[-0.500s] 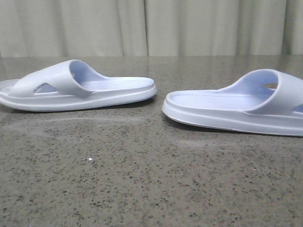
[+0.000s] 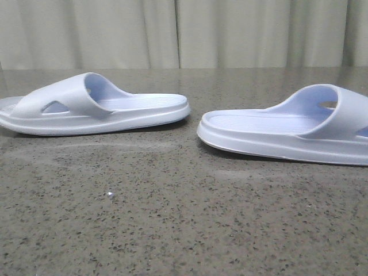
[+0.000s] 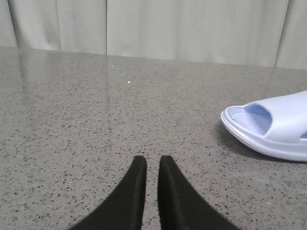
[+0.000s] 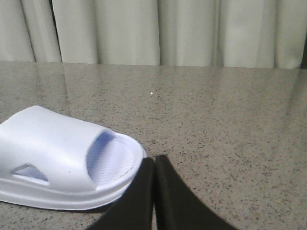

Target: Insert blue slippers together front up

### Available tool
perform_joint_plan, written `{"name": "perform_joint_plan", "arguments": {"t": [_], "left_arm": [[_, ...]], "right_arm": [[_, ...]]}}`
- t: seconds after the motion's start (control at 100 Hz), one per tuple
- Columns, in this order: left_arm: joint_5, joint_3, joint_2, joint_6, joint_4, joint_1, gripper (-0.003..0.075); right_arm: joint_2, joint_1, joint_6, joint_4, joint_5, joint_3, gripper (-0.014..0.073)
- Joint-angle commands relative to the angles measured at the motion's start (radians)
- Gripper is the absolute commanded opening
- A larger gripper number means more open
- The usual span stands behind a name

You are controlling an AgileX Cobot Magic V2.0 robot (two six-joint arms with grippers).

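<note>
The blue slippers lay soles-down on the speckled worktop, heels facing, apart: the left slipper and the right slipper, ready for one arm each. The left pincer hovered with fingers nearly together, empty; the right pincer was pressed together, just beside its slipper's toe, gripping nothing.

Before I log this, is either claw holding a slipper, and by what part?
Nothing is held. The left claw and right claw are empty, fingers nearly together; both slippers lie on the table.
</note>
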Motion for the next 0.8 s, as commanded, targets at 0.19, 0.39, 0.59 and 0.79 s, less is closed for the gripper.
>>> {"name": "perform_joint_plan", "arguments": {"t": [0.19, 0.39, 0.59, 0.79], "left_arm": [[-0.086, 0.008, -0.028, -0.011, -0.01, 0.002, 0.0015], [-0.088, 0.008, -0.028, -0.011, -0.03, 0.002, 0.0015], [-0.091, 0.008, -0.028, -0.011, -0.117, 0.002, 0.0015], [-0.11, 0.008, -0.028, -0.011, -0.261, 0.002, 0.0015]], "right_arm": [[-0.013, -0.007, -0.002, -0.007, -0.088, 0.021, -0.008], [-0.013, -0.007, -0.002, -0.003, -0.097, 0.021, -0.008], [-0.013, -0.007, -0.002, 0.055, -0.11, 0.021, -0.008], [-0.013, -0.007, -0.002, 0.155, -0.155, 0.021, -0.008]]}}
